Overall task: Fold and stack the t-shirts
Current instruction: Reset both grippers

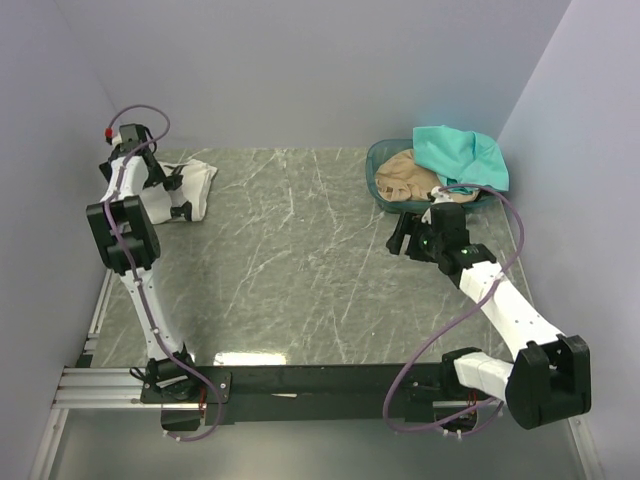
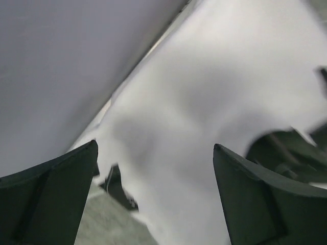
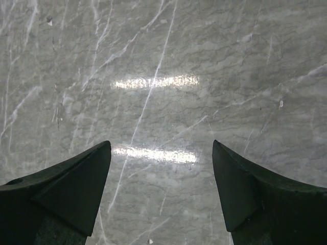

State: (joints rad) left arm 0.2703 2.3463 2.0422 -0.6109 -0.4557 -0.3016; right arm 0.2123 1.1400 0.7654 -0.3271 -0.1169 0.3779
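Gleaming veined marble (image 1: 300, 260), rumpled white t-shirt (image 1: 200, 178)

A grey-green, marble-patterned surface (image 1: 300, 260) with thin white veins is boxed in by plain pale lavender walls (image 1: 320, 70) at the back and on both sides. Bright streaks of light (image 3: 156, 81) glare off its polished top.

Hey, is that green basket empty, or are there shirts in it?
Not empty. A tan shirt is bunched inside the basket, and a teal shirt lies on top of it, spilling over the far rim.
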